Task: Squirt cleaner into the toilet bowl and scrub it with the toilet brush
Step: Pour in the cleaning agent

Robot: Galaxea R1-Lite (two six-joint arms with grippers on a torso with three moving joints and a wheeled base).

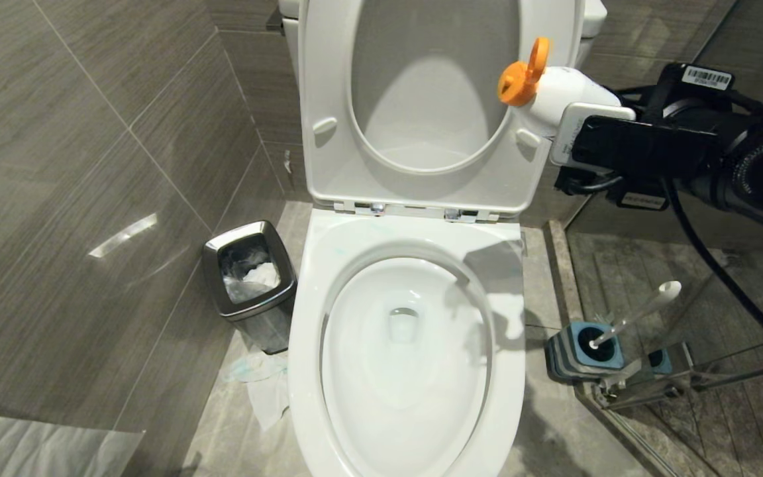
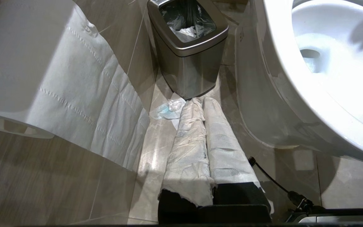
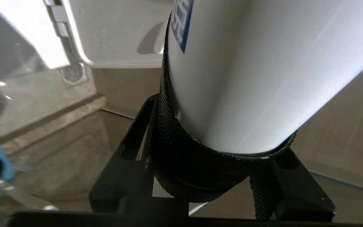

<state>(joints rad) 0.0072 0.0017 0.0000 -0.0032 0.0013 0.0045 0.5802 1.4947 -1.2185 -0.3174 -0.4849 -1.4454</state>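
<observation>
my right gripper [image 1: 570,126] is clamped on the white cleaner bottle [image 1: 563,93], level beside the raised seat's [image 1: 328,132] edge, toilet bowl [image 1: 408,344] open below.

I'm seeing a glossy white toilet bowl [image 1: 520,371]. The bottle [image 1: 563,93] in my right hand [image 1: 577,132] is showing white with an orange cap [image 1: 520,76] and a blue-printed label [image 3: 181,22]; the hand's pads [image 3: 200,176] are black and knurled. Below that hand, the white toilet brush [image 1: 640,311] is sitting in a blue-topped, grey-striped holder [image 1: 570,361]. The bin [image 1: 249,285] is looking brushed steel, the wall tiles [image 1: 90,199] streaked grey-brown.
</observation>
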